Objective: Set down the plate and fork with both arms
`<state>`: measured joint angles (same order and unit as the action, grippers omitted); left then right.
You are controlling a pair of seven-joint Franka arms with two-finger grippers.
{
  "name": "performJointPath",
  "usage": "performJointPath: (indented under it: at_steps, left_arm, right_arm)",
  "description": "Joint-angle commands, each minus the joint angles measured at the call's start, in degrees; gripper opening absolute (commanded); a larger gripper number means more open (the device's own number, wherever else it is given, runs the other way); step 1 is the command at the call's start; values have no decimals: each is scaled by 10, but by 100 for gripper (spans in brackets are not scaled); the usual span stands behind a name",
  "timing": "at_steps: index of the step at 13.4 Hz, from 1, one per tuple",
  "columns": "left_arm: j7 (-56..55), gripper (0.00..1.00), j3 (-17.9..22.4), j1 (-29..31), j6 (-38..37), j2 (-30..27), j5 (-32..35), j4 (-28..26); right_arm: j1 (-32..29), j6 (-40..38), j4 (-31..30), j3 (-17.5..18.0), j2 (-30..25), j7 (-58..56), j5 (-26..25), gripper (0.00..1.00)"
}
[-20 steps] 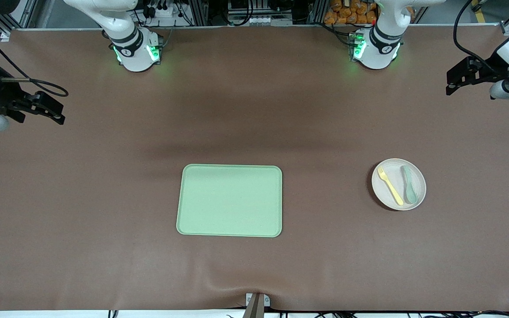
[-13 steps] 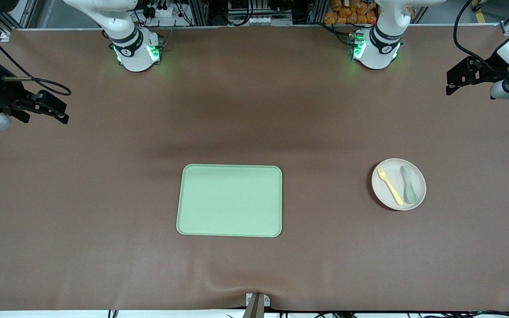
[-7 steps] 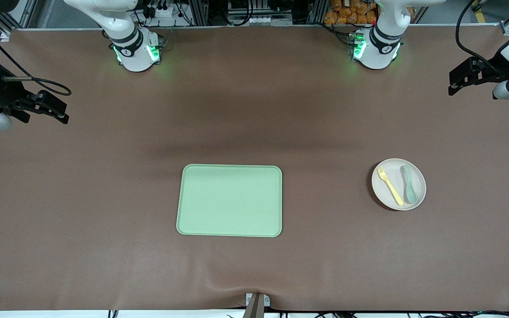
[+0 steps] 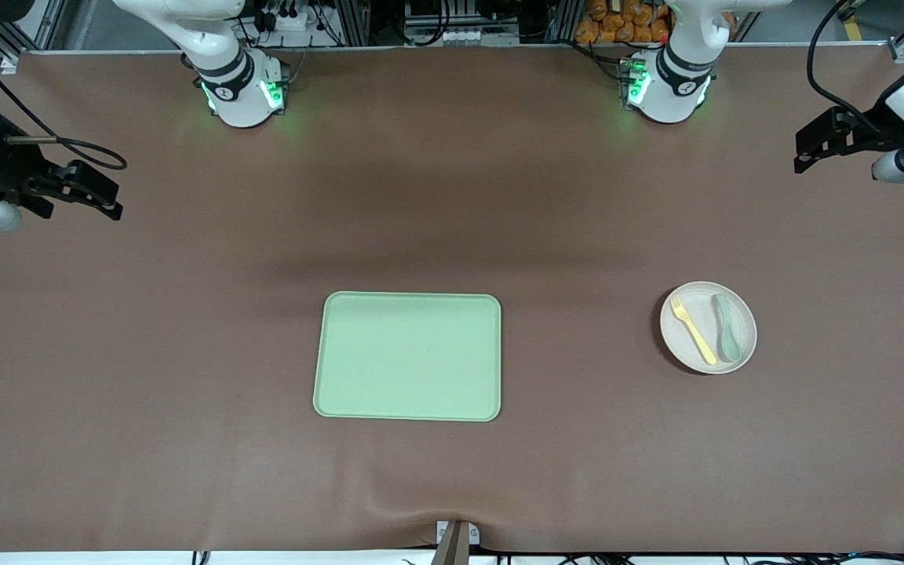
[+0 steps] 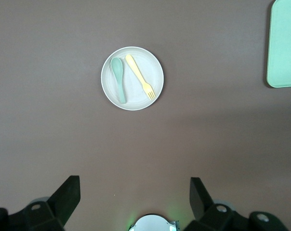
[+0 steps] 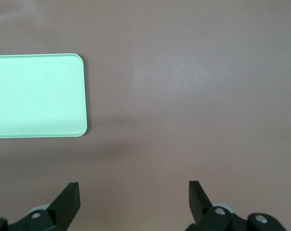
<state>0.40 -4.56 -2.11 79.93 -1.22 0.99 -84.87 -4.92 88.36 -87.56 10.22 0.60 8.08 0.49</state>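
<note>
Fork (image 4: 693, 330) and spoon (image 4: 725, 327) lay on plate (image 4: 703, 294), toward the left arm's end of the table (image 4: 185, 314). Left claw (image 4: 811, 154) and right claw (image 4: 99, 196) hung wide over table ends.

High front view, wrists share tray (image 4: 407, 357)

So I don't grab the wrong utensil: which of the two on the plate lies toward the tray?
The pale-yellow fork. It lies on the plate on the side toward the light-green tray; the grey-green spoon lies beside it, toward the left arm's end.
</note>
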Motion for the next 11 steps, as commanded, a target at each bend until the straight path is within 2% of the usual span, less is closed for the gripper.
performJointPath:
  at_steps: [1, 3, 6, 11]
  left_arm:
    - [-8, 100, 0, 8, -10, 4, 1, 1]
    - [-7, 100, -1, 44, -10, 16, -1, -4]
    - [-6, 100, 0, 60, -6, 42, -4, -3]
    - [-4, 100, 0, 85, 13, 131, 2, -9]
  right_arm:
    - [-4, -3, 10, 3, 6, -7, 1, 100]
    - [-4, -4, 8, 3, 6, -6, 0, 100]
    - [-4, -4, 8, 3, 6, -4, -1, 100]
    - [-5, -5, 7, 3, 11, -3, 0, 100]
